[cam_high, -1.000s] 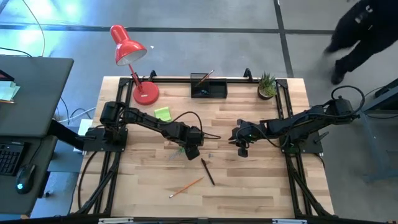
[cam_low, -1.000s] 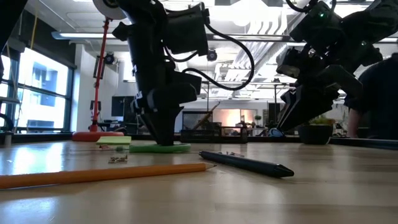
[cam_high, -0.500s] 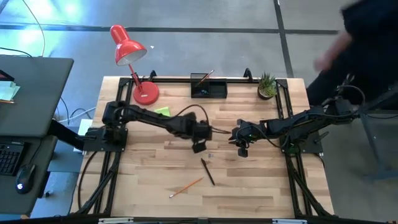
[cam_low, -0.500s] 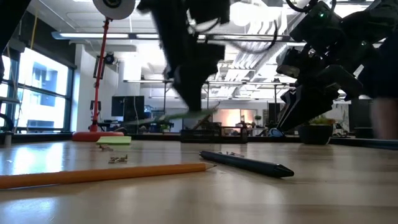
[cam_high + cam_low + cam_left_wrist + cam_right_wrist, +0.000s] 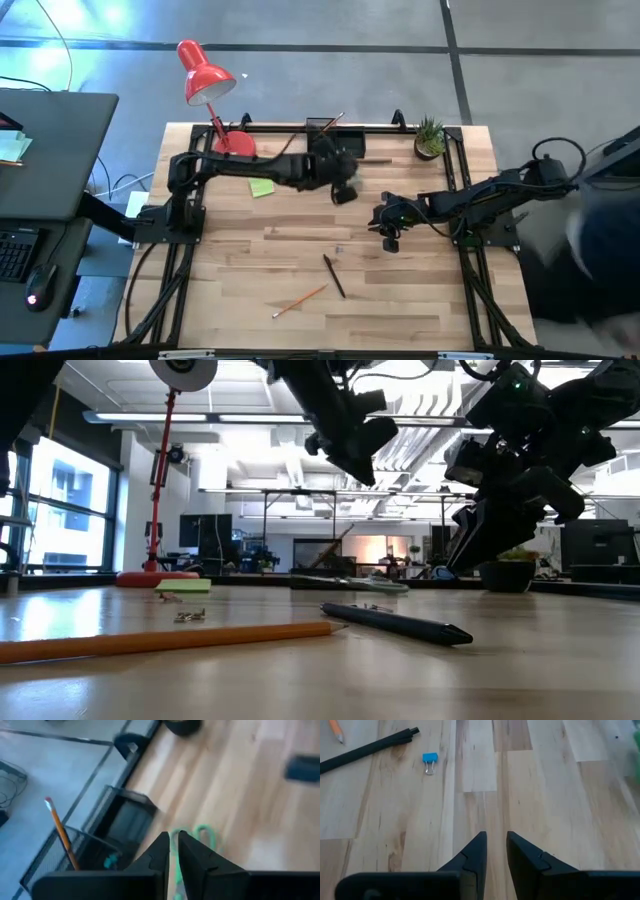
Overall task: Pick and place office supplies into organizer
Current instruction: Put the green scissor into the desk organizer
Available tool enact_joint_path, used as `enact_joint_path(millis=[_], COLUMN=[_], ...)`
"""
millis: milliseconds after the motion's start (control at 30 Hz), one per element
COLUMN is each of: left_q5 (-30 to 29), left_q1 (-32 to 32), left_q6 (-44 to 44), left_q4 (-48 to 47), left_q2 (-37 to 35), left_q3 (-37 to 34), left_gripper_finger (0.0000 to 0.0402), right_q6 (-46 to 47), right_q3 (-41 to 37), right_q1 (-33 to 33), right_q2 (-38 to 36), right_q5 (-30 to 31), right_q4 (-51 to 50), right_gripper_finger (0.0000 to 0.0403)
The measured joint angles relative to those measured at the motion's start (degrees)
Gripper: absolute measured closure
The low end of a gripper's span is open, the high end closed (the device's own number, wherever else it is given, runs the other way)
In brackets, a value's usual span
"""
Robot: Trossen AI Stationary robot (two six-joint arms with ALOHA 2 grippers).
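Observation:
My left gripper (image 5: 345,192) hangs in the air just in front of the black organizer (image 5: 336,142), slanting down toward the table's far right. It is nearly shut and empty, and the green-handled scissors (image 5: 204,834) lie by the organizer. In the left wrist view the organizer (image 5: 122,827) lies close ahead, and an orange pencil (image 5: 61,832) stands in its mesh cup. The high view hides the scissors under the gripper. My right gripper (image 5: 388,238) waits right of the table's middle, low over the wood. It is open, and there is only bare wood between its fingers (image 5: 475,851). My left gripper holds nothing between its two fingers. The scissors' green handle (image 5: 175,865) shows beyond the narrow gap. Both handle loops show past the fingertips. The fingers slant down from the near left, and the scissors lie on the table.
A lime sticky pad (image 5: 262,186) lies left of my left gripper. A dark pen (image 5: 334,276) and an orange pencil (image 5: 298,300) lie near the front. A blue binder clip (image 5: 429,759) lies ahead of my right gripper. A red lamp (image 5: 215,100) stands far left, a potted plant (image 5: 430,138) far right.
My left gripper has risen from the table's middle and swung toward the far edge and the organizer. It has tipped from pointing almost straight down to a slant. The scissors now lie on the wood by the organizer. A person beside the table's right edge has moved nearer.

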Motion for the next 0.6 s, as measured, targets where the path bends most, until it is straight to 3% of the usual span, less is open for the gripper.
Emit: enact_joint_path(millis=[133, 300, 400, 600], left_q5=[8.02, 19.22, 20.00, 18.90], left_q1=[3.42, 5.78, 6.37, 6.99], left_q6=[0.65, 0.57, -0.55, -1.96], left_q4=[2.03, -4.82, -10.08, -4.37], left_q2=[-0.02, 0.52, 1.01, 1.01], left_q3=[0.00, 0.04, -1.60, -8.48], left_gripper_finger=[0.0401, 0.0381, 0.0368, 0.0346], right_q6=[0.67, 0.83, 1.63, 2.98], right_q3=[0.00, 0.00, 0.00, 0.00], right_q1=[0.02, 1.39, 1.96, 1.95], right_q2=[0.00, 0.00, 0.00, 0.00], right_q5=[0.40, 2.51, 5.39, 7.46], right_q4=[0.02, -0.03, -0.11, 0.38], right_gripper_finger=[0.0336, 0.0336, 0.0336, 0.0336])
